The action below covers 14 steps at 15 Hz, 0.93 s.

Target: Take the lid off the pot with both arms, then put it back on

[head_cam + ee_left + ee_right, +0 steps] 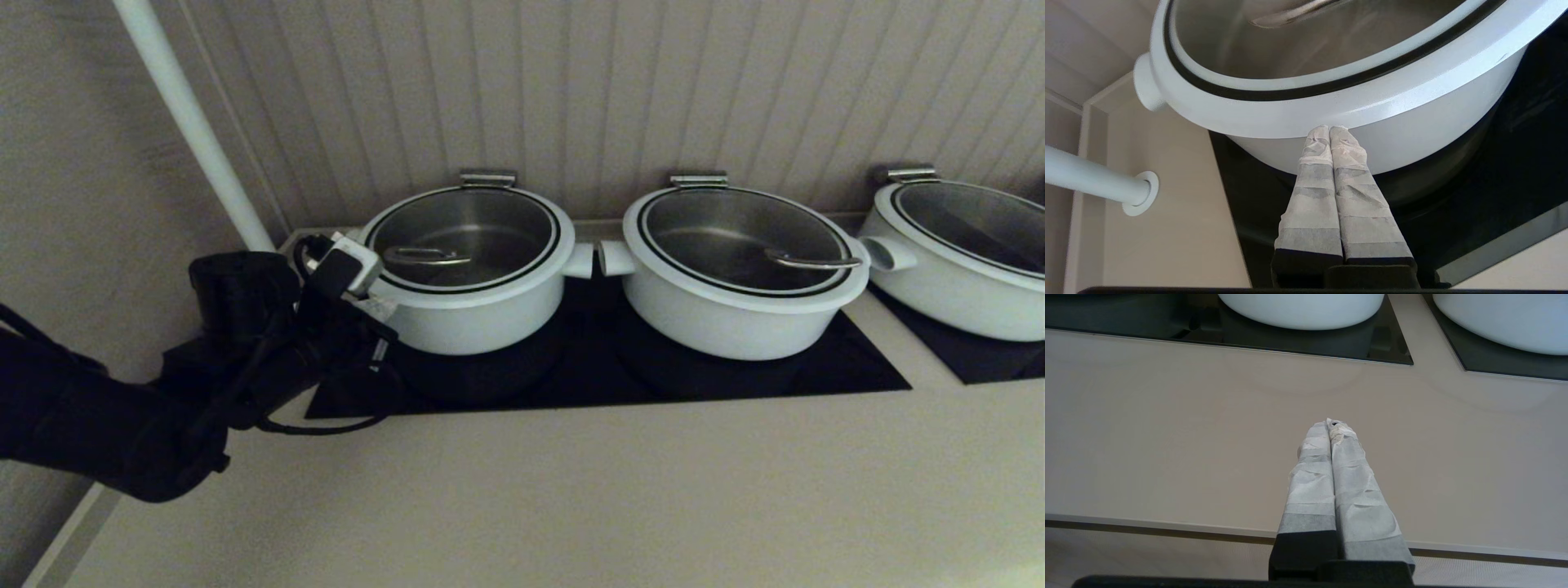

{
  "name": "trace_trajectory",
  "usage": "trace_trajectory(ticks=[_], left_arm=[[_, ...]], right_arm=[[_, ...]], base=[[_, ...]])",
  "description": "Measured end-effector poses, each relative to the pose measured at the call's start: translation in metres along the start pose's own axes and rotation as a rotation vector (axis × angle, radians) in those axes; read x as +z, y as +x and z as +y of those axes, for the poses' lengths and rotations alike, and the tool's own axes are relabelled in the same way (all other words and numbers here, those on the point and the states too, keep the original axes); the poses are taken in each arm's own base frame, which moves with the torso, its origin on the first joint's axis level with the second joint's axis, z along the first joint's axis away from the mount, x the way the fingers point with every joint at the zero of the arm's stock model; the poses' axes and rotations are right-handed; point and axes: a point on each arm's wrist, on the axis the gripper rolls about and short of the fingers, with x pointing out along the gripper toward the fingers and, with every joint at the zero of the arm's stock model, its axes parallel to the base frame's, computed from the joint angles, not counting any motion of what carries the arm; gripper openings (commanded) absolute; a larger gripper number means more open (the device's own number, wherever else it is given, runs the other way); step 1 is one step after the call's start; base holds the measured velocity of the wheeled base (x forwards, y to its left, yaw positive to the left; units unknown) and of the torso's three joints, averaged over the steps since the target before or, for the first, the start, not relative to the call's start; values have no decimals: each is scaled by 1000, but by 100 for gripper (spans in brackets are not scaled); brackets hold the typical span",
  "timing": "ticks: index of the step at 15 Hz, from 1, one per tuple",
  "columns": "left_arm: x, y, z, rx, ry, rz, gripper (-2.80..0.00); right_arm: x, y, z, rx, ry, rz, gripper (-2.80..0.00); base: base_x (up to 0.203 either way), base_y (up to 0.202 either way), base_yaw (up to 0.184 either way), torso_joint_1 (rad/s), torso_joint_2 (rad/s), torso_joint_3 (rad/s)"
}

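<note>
I see the pot (469, 278) sitting on the left zone of the black cooktop (735, 371), leftmost of three white pots, with the lid (461, 237) seated flat on its rim and the steel loop handle lying across the glass. Left gripper (377, 309) is at the pot's front-left wall, just under the rim; in the left wrist view its tape-wrapped fingers (1314, 163) are pressed together with nothing between them, tips touching or just shy of the pot (1412, 122) below the lid's (1331, 45) white edge, can't tell which. Left arm comes in low from the left over the beige counter (571, 490), cables looping off it. Right gripper (1333, 424) is out of the head view; its wrist view shows the fingers closed on nothing, hovering over bare counter (1167, 437) in front of the cooktop (1396, 351), well apart from the pot. The middle pot (735, 286) and the right pot (955, 261) both have their lids on. A white pipe (192, 122) runs up the wall left of the pot.
</note>
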Motion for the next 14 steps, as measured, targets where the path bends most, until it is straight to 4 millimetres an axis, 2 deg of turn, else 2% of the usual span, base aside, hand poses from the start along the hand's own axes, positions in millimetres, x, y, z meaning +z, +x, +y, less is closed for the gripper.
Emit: trace_trajectory(ticks=[5,14], left_arm=[[0,-12,3,10,-2,-1,-280],[-1,-49,17,91,-22,6,-280]], right_arm=[[0,0,0,0,0,0,-280],[0,0,0,0,0,0,-280]], base=[[0,0,0,0,0,0],[0,0,0,0,0,0]])
